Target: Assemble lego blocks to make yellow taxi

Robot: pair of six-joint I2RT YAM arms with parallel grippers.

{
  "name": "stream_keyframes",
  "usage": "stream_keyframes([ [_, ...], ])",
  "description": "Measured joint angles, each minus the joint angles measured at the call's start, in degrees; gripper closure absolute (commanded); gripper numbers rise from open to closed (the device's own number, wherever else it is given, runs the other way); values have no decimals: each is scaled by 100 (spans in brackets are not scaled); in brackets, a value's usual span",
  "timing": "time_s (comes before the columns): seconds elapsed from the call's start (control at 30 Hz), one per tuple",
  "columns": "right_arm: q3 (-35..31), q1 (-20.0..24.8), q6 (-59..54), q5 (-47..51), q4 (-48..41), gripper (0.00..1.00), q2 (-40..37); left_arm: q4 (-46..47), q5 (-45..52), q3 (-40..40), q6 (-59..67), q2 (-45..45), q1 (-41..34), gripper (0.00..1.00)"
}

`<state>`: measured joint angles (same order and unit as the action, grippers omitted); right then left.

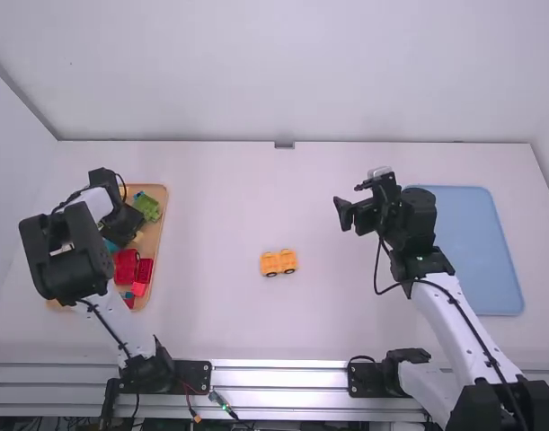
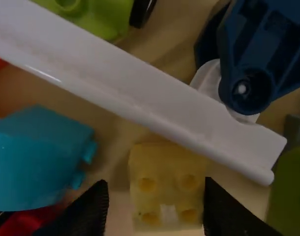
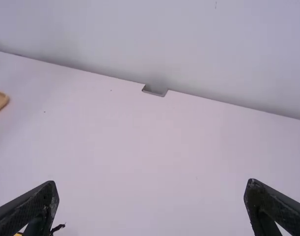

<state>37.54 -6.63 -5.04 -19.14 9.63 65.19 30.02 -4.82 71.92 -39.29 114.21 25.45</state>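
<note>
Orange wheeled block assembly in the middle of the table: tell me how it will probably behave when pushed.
The orange wheeled block assembly may roll if pushed lengthwise, as dark wheels show along its side. Its blocky body looks like rigid plastic, so it should barely flex. Being low and long, it seems unlikely to tip.

Left hand [image 1: 124, 225] open, right hand [image 1: 346, 215] spread wide

A robotics lab (or similar), with mounted arms [image 1: 463, 332] beside white walls [image 1: 292, 72].
</note>
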Motion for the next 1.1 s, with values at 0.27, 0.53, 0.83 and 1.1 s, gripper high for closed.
stream_keyframes([
  [0.27,0,0,20,0,2,1,0,7,-157,0,4,0,2,64],
  [0.53,0,0,0,0,0,1,0,-125,-278,-48,72,0,4,40],
  [0.83,0,0,17,0,0,1,-2,-426,-402,-234,140,0,4,57],
  [1.1,0,0,11,0,2,1,-2,-315,-391,-184,234,0,4,82],
])
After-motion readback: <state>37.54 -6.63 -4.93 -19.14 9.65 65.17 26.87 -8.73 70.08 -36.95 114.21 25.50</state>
